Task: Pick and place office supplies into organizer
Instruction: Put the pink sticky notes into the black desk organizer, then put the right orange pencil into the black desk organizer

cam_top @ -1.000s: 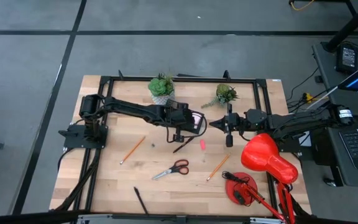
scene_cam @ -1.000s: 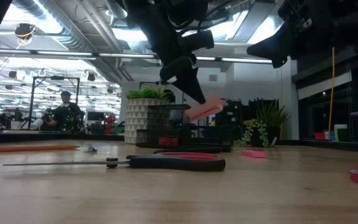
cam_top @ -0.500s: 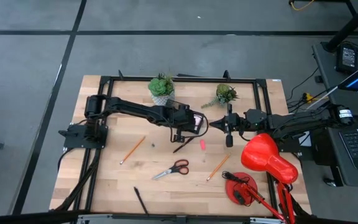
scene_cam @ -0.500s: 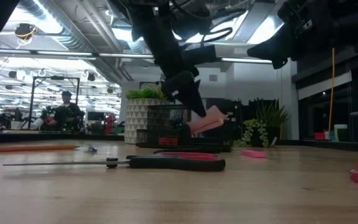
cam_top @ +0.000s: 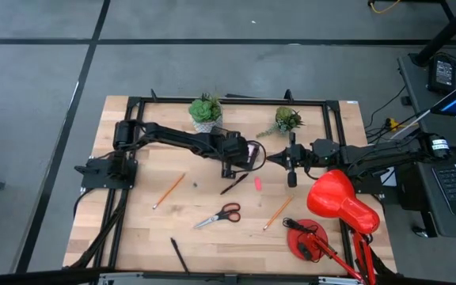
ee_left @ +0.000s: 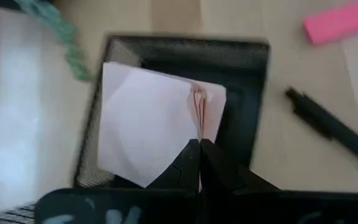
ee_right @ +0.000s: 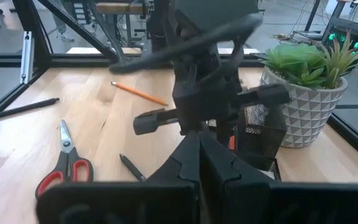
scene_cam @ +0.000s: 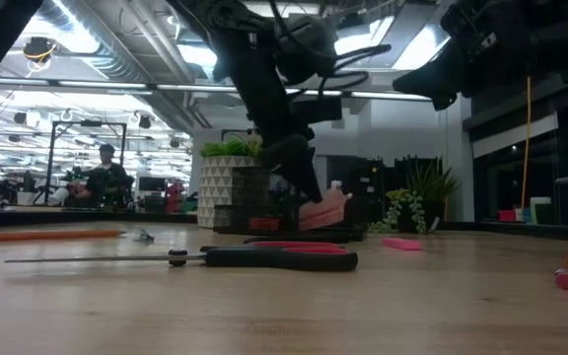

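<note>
Pinching the sticky-note pad [ee_left: 160,127] over the organizer [ee_left: 241,59], the left gripper [ee_left: 199,152] tilts it, seemingly corner-down.

Beyond the right gripper [ee_right: 199,142], its jaws shut, the other arm [ee_right: 207,74] hung over the black organizer [ee_right: 261,134] — scissors [ee_right: 67,168], a pencil [ee_right: 138,93] and a potted plant [ee_right: 306,93] sat on the counter [ee_right: 30,143].

A wooden table [cam_top: 141,229] carries scissors [cam_top: 219,214], two pencils [cam_top: 168,190] — a lamp [cam_top: 332,207], plants [cam_top: 205,112], perhaps an eraser [cam_top: 257,184].
</note>
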Tool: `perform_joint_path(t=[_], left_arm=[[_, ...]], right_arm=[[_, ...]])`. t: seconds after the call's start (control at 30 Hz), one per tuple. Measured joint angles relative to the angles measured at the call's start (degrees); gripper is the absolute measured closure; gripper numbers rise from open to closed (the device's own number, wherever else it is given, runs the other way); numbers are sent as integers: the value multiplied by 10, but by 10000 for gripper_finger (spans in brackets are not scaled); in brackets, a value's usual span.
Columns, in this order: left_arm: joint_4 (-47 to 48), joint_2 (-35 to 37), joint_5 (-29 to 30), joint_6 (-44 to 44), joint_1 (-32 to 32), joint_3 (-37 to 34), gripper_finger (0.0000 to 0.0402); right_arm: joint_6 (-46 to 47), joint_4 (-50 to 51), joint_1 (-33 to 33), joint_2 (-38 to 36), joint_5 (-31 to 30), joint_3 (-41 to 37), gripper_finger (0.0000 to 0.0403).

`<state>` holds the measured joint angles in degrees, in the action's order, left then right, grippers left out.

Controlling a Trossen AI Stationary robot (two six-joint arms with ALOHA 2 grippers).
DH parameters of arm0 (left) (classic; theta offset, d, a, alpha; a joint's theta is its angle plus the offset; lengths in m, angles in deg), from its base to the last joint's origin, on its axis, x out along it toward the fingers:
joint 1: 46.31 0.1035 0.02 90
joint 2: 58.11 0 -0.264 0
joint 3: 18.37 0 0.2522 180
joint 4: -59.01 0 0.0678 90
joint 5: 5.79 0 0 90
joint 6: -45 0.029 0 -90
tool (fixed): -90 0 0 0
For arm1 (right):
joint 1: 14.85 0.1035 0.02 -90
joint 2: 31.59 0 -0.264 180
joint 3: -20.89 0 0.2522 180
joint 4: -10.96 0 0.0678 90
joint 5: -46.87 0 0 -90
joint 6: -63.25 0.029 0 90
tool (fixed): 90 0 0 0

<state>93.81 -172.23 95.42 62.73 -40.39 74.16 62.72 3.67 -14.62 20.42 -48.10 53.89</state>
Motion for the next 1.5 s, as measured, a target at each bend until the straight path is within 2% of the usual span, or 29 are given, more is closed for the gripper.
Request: perform_joint_path(t=[0.1,0.77,1.23,1.5], left_arm=[[-5,-5,-24,1,2,0,400],[-3,-6,-19,6,2,0,399],[-35,-4,1,12,2,0,338],[-21,33,4,26,-1,-1,336]], right_arm=[[-1,1,0,0,0,0,400],[-11,4,0,0,0,0,400],[-11,4,0,0,0,0,400],[-11,7,0,0,0,0,400]])
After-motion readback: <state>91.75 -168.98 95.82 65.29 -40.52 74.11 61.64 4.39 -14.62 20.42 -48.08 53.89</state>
